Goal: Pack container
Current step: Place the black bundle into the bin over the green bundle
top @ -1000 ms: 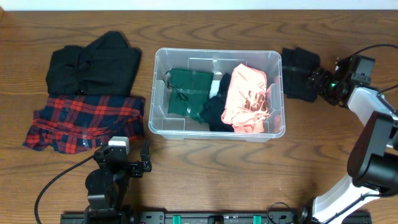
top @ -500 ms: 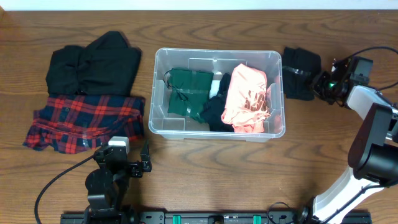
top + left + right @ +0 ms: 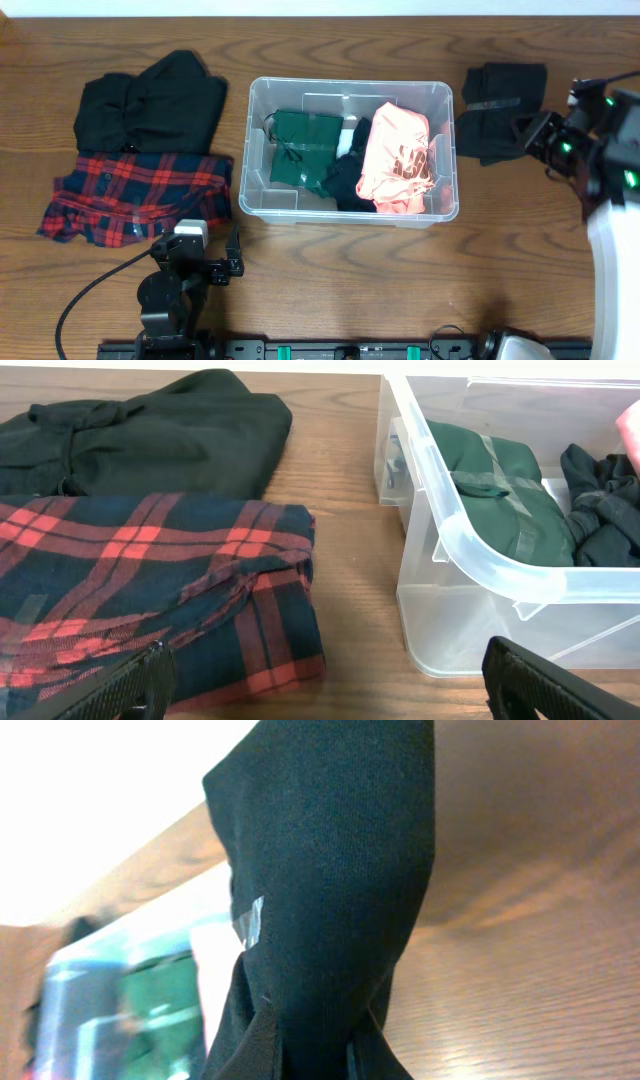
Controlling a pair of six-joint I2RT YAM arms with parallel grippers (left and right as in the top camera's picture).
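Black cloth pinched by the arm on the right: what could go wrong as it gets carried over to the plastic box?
1. The right gripper seems to hold the black cloth by one small pinch, so the cloth might slip out mid-carry.
2. The loose part may drag and catch on the container, nudging it.
3. The pink garment already fills the container's near side, so the cloth could end up draped over the rim.

Wood table. Left of frame: black top, with a red-and-black plaid shirt touching its lower edge. Upper right: black cloth with a strip of clear tape on it.
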